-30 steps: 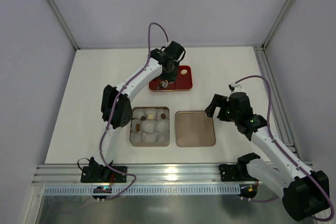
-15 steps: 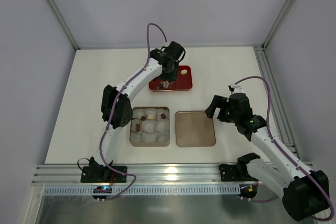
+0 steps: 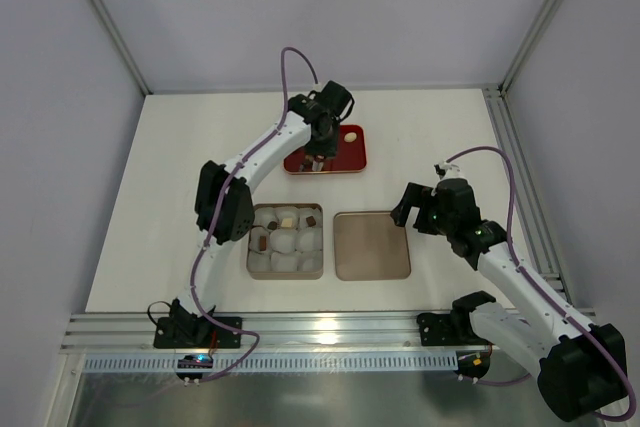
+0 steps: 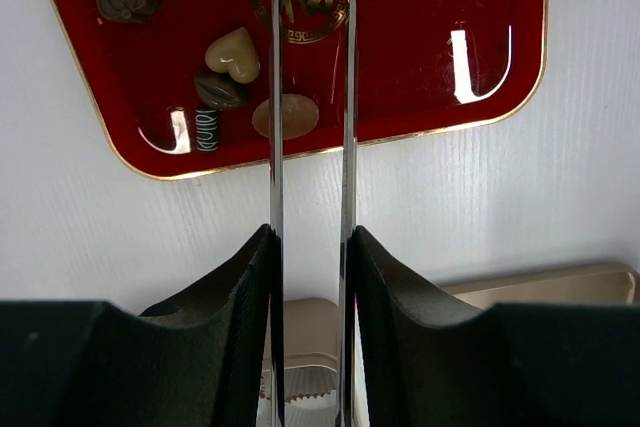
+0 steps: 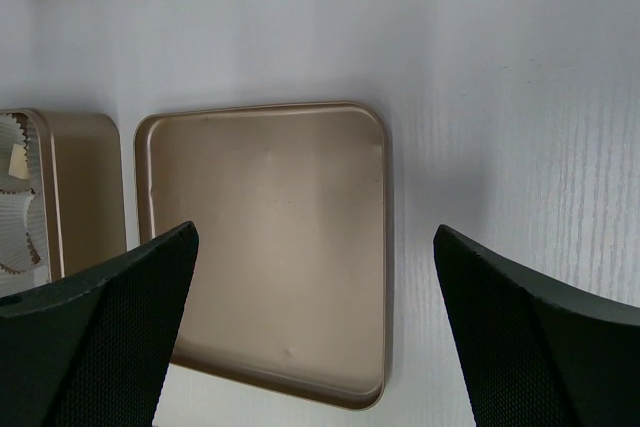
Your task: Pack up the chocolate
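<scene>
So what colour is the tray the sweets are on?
Shiny red tray with a gold rim, clearest in the left wrist view.

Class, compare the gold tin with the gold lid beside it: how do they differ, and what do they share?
The gold tin holds white paper cups, some with chocolates; the gold lid is bare inside. In the top view the tin lies left, the lid right. Both are gold, squarish with rounded corners, lying flat.

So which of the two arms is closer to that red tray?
Left. The left tool hangs right over the red tray; the right tool is well apart from it, above the gold lid.
</scene>
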Controlling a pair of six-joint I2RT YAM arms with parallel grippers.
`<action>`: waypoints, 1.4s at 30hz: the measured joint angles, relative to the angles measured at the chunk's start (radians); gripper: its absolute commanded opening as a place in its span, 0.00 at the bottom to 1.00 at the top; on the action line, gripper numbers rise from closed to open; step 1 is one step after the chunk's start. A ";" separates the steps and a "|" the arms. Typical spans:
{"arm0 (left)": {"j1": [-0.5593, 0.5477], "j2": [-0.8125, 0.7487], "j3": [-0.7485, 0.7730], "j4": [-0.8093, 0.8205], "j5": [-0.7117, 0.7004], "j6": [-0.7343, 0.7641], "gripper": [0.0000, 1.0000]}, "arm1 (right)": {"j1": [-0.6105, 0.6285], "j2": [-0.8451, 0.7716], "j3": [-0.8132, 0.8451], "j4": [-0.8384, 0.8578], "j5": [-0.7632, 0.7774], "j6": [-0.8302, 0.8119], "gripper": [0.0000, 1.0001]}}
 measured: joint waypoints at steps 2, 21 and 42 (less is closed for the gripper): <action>0.000 0.001 0.000 -0.001 -0.001 0.000 0.35 | 0.000 0.000 0.000 0.000 0.000 0.000 1.00; 0.000 -0.082 -0.098 -0.029 -0.002 0.043 0.36 | 0.000 0.000 0.000 0.004 -0.001 0.000 1.00; 0.000 -0.097 -0.072 -0.051 -0.002 0.077 0.39 | 0.000 0.009 -0.001 0.016 0.000 0.000 1.00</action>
